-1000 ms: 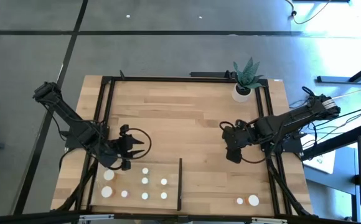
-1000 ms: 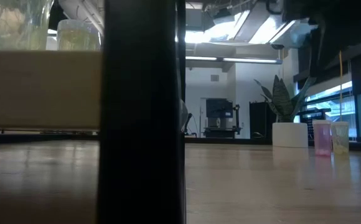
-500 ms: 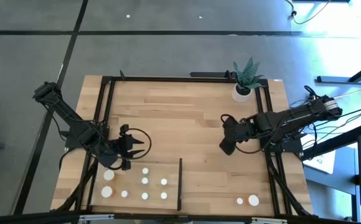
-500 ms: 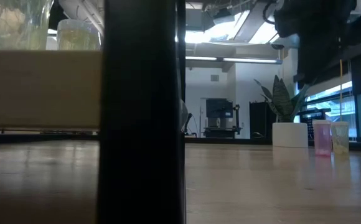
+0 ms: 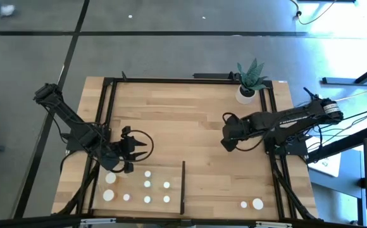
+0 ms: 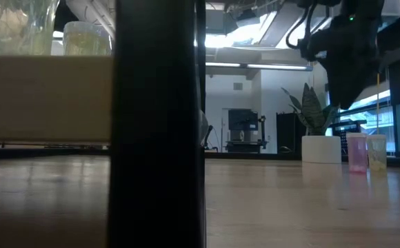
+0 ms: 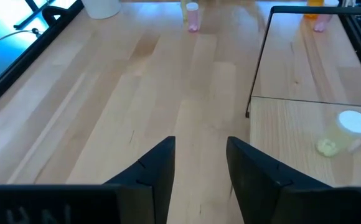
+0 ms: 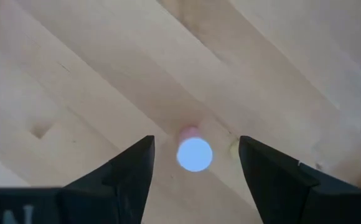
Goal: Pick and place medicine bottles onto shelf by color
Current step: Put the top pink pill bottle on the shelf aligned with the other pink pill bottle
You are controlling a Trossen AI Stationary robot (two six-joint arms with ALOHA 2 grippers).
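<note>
My right gripper [image 5: 226, 142] is open and hangs over the table's right middle. In its wrist view [image 8: 196, 141] a pink bottle with a white cap [image 8: 194, 154] stands upright on the table below, between the two fingers and apart from them. My left gripper [image 5: 139, 147] is open and empty just beyond the shelf's far left corner. The pale shelf [image 5: 158, 192] lies at the near left with a black upright strip [image 5: 183, 187] on its right edge. Several white-capped bottles stand on it [image 5: 147, 184]. Two more bottles [image 5: 251, 204] stand at the near right.
A white pot with a spiky green plant [image 5: 249, 83] stands at the far right corner. Black rails [image 5: 190, 80] frame the tabletop. Bare wood lies in the middle, between the two arms. In the low view the shelf's black strip [image 6: 158, 124] blocks a band left of the middle.
My right gripper has gone toward the table's far edge and a little toward its left edge, away from the two bottles at the near right. My left gripper has kept still.
</note>
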